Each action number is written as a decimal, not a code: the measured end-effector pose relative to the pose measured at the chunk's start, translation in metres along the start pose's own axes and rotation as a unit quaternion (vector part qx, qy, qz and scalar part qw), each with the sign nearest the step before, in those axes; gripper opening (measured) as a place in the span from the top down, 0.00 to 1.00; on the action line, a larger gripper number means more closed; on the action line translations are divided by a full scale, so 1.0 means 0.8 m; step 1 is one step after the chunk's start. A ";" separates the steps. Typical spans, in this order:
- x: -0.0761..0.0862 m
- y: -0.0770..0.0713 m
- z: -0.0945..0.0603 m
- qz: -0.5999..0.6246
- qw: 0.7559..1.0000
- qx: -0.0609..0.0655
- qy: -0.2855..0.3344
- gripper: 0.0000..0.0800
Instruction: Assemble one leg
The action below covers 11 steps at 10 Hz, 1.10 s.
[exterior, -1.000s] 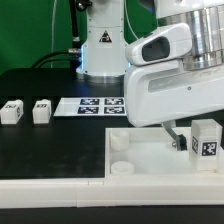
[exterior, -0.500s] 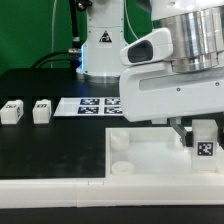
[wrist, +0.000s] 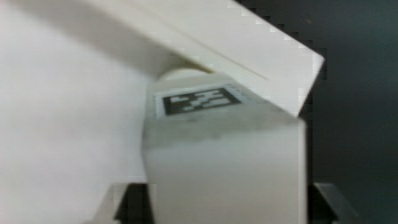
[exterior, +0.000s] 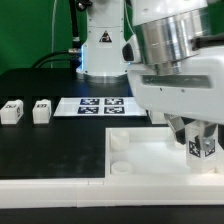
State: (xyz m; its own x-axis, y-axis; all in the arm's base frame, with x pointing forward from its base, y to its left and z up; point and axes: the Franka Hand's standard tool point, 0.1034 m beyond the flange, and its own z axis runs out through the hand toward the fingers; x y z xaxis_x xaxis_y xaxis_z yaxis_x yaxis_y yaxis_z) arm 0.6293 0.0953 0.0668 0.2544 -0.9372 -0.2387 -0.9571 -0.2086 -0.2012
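My gripper [exterior: 199, 132] is shut on one leg [exterior: 203, 146], a small white block with a black-and-white tag. It holds the leg upright at the large white panel's corner, at the exterior view's right. In the wrist view the leg [wrist: 222, 150] runs out from between the dark fingers [wrist: 130, 200], tag facing the camera, its far end against the panel's raised rim [wrist: 249, 50]. Whether the leg touches the panel I cannot tell. Two more legs [exterior: 11, 111] [exterior: 41, 110] lie on the black table at the exterior view's left.
The marker board [exterior: 100, 105] lies flat behind the panel. The panel has round sockets [exterior: 119, 142] [exterior: 120, 172] near its left side. The robot base [exterior: 100, 45] stands at the back. The arm hides the panel's right part.
The wrist has turned and shifted a little. The held leg, upright a second ago, is still upright.
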 end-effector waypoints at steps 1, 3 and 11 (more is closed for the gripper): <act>-0.004 0.001 0.000 0.064 0.998 0.002 -0.013 0.61; -0.011 0.001 0.002 0.191 0.981 0.004 -0.018 0.61; -0.004 0.006 -0.009 -0.172 0.985 0.008 0.027 0.19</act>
State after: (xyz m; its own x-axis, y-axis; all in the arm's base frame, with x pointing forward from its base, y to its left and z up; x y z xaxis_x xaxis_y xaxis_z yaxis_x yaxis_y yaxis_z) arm 0.6230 0.0951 0.0733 0.5552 -0.8252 -0.1039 -0.8132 -0.5124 -0.2759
